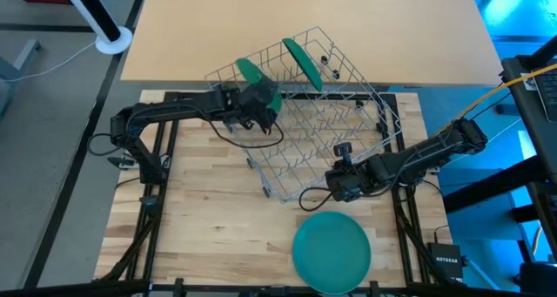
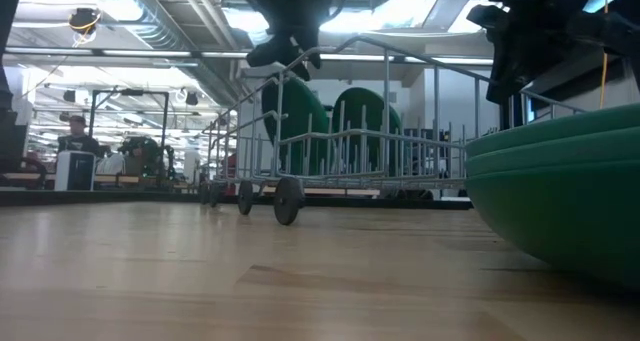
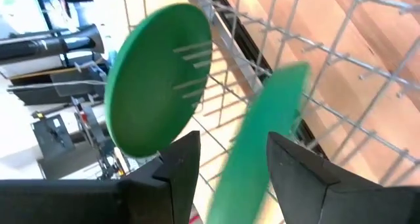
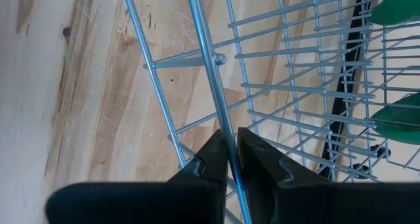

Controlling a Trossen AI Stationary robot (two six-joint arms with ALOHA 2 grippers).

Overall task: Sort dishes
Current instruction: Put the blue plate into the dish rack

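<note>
A silver wire dish rack (image 1: 331, 131) stands on its small wheels (image 2: 288, 199) on the wooden table. Two dark-green plates stand on edge in its far part (image 1: 303, 62) (image 1: 251, 70). My left gripper (image 1: 265, 95) is open over the left one. Its fingers stand on either side of that plate's upper rim (image 3: 266, 125), and I cannot tell whether they touch it. The other plate (image 3: 157, 79) stands beyond. My right gripper (image 1: 335, 182) is shut on the rack's near rim. A stack of green plates (image 1: 331, 249) lies flat near the table's front edge. My right gripper pinches a top rim wire (image 4: 220, 112) of the rack's near side between its two fingers. The fingers come from above, pointing down, one on each side of the wire. The rack stands on the table.
The stack of plates looms close in the low view (image 2: 560, 201). Bare wood lies left of the stack and in front of the rack (image 1: 209, 219). A lighter tabletop (image 1: 261, 27) adjoins the far edge. A person (image 2: 78, 131) shows far off in the room.
</note>
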